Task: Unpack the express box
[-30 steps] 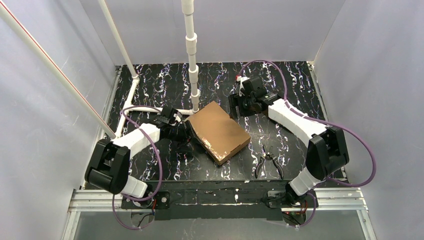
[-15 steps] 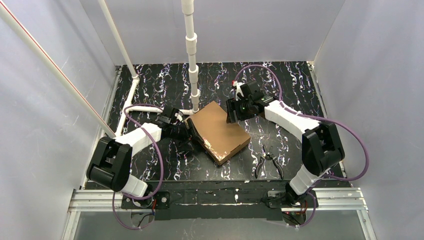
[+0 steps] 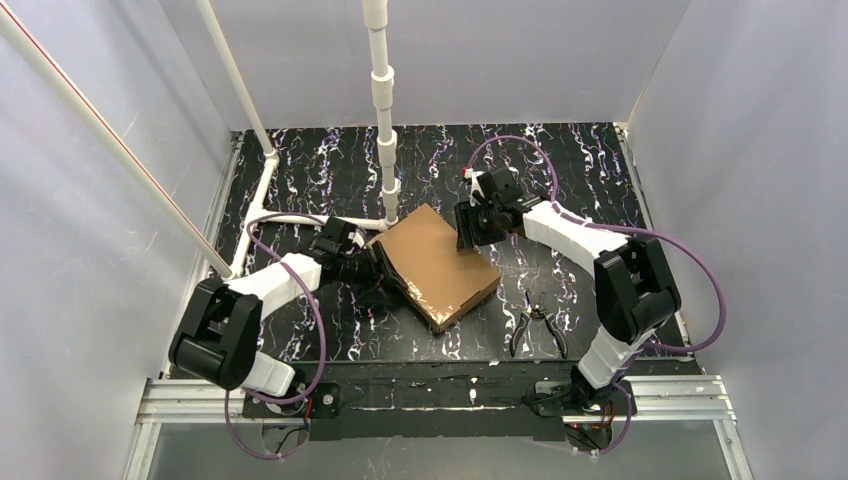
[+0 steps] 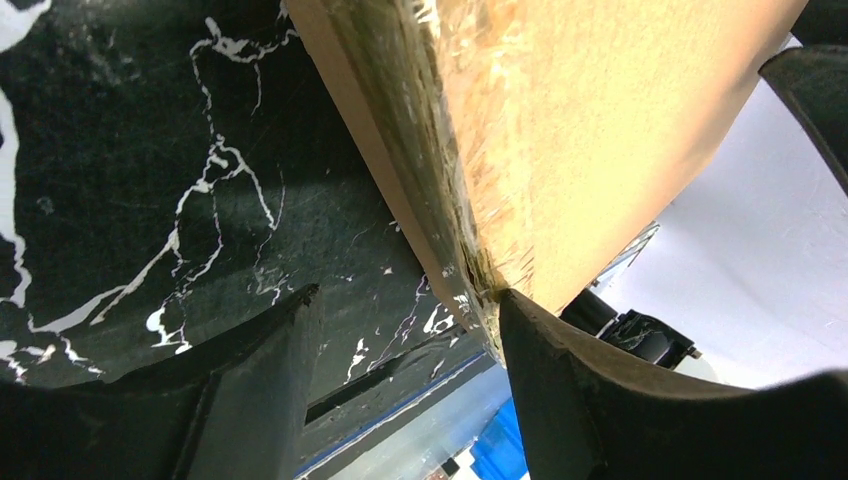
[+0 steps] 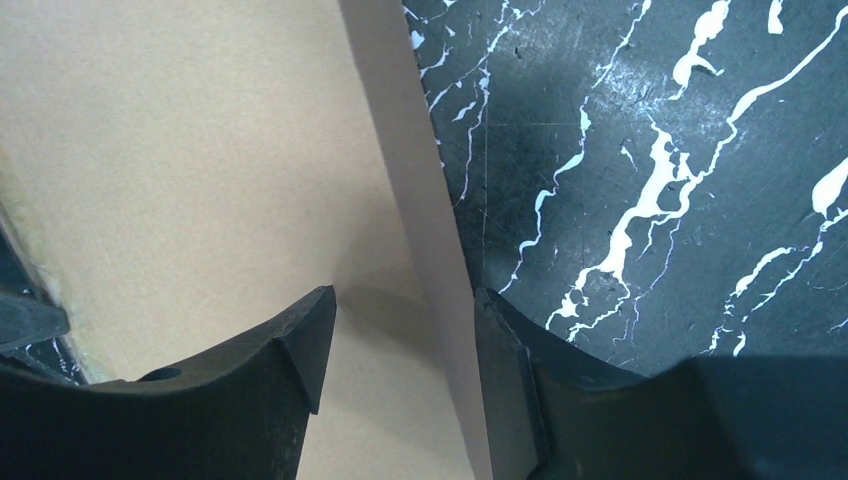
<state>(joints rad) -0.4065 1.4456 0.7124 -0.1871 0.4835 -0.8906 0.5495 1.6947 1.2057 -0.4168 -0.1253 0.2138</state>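
The express box (image 3: pixel 437 262), flat brown cardboard with clear tape along one edge, lies at an angle in the middle of the table. My left gripper (image 3: pixel 372 268) is at its left edge. In the left wrist view the taped box edge (image 4: pixel 440 190) runs down between the open jaws (image 4: pixel 408 293) and touches the right fingertip (image 4: pixel 520 320). My right gripper (image 3: pixel 467 230) is at the box's far right edge. In the right wrist view its open jaws (image 5: pixel 400 300) straddle that edge: one finger over the box top (image 5: pixel 200 180), the other beside the side wall.
Black-handled pliers (image 3: pixel 537 325) lie on the marbled black table (image 3: pixel 580 170), right of the box's near corner. White pipes (image 3: pixel 385 150) stand and lie just behind the box and the left arm. White walls enclose the table.
My right gripper has moved left and down onto the box's far right edge, its jaws narrowing. The left gripper has stayed at the box's left edge and narrowed slightly.
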